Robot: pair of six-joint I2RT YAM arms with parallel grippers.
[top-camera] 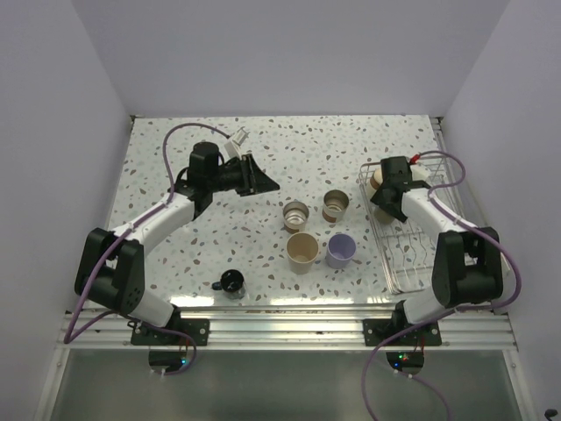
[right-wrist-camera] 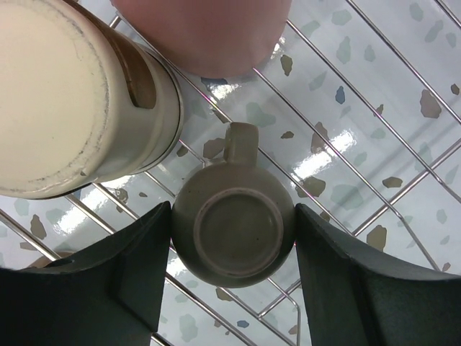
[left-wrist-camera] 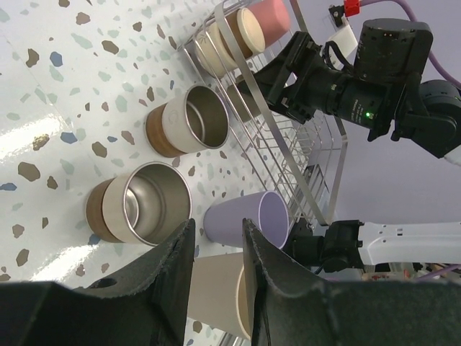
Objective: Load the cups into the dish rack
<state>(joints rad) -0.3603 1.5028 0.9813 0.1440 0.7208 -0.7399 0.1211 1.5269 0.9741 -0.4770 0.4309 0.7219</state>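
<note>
The left hand (top-camera: 270, 184) hangs above the far middle part of the speckled tabletop (top-camera: 175, 167), well apart from every cup; its fingers (left-wrist-camera: 169, 281) stand a little apart with nothing between them. Near the front edge, left of centre, a small dark cup (top-camera: 230, 282) with a handle sits alone. In the middle of the tabletop four cups stand upright in a loose square: a steel cup (top-camera: 296, 213) and a second steel cup (top-camera: 336, 206) on the far side, with a tan cup (top-camera: 301, 250) and a lavender cup (top-camera: 340, 250) just in front of them. To their right lies the dish rack (top-camera: 405, 259), a long wire tray running along the right side. The right hand (right-wrist-camera: 234, 216) is lowered into the rack's far end, opening around a small mug (right-wrist-camera: 234, 249) that is upside down, its base facing the wrist camera, with a finger on each side. Just beyond the mug, also inside the rack, a beige cup (right-wrist-camera: 72, 94) with a brown band and a pink cup (right-wrist-camera: 202, 29) sit side by side.
</note>
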